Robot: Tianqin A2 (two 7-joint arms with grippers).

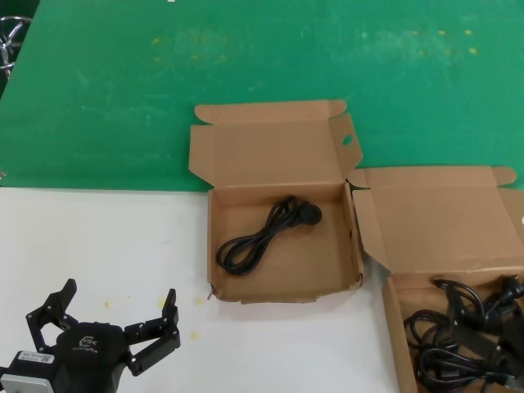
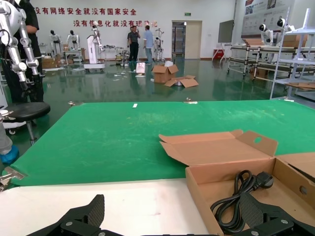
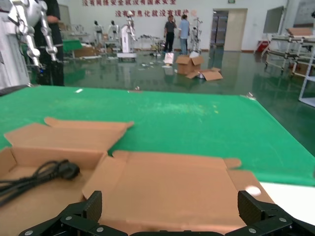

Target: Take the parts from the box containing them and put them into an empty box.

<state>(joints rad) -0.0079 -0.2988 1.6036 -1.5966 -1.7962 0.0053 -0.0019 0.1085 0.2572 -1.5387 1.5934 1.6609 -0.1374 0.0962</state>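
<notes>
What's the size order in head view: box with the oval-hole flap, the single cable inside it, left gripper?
Largest to smallest, as they appear:
1. Box with the oval-hole flap, lid open.
2. Left gripper, open; it is partly cropped and nearer the camera, so its rank is unsure.
3. Single cable, coiled inside that box.

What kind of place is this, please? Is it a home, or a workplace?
Most likely a robot lab or factory hall, not a home. The wrist views show humanoid robots on stands, red Chinese lettering on the wall and a wide glossy floor. Nearby, two cardboard boxes hold black power cords on a white surface.
</notes>
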